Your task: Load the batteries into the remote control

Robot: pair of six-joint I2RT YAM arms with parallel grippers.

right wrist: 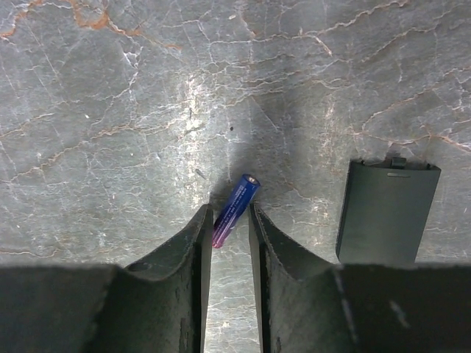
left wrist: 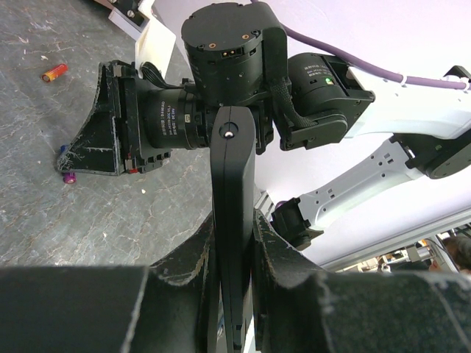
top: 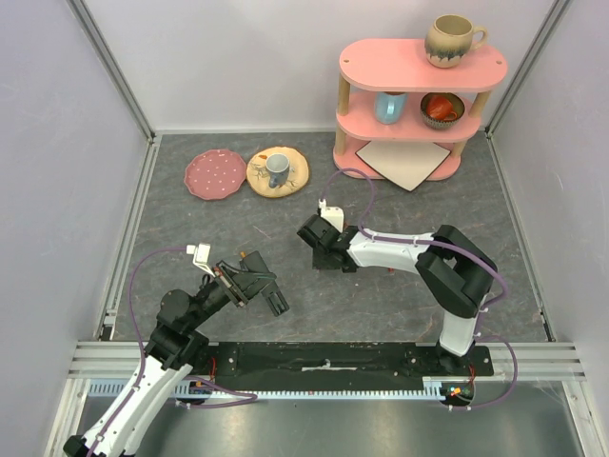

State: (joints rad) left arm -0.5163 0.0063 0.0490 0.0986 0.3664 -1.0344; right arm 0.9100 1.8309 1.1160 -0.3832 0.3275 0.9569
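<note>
R gripper [right wrist: 229, 218] is low over the table [right wrist: 110, 88], jaws narrowly apart, straddling the lower end of the blue battery [right wrist: 238, 197]. Batt lies tilted on the surface, against one finger w/ a gap to the other. Black cover [right wrist: 386, 209] lies flat just beside it. L gripper [left wrist: 234, 234] is pinched on the remote control [left wrist: 234, 162], held up off the table. Red-orange battery [left wrist: 55, 72] lies loose, well apart.
</note>
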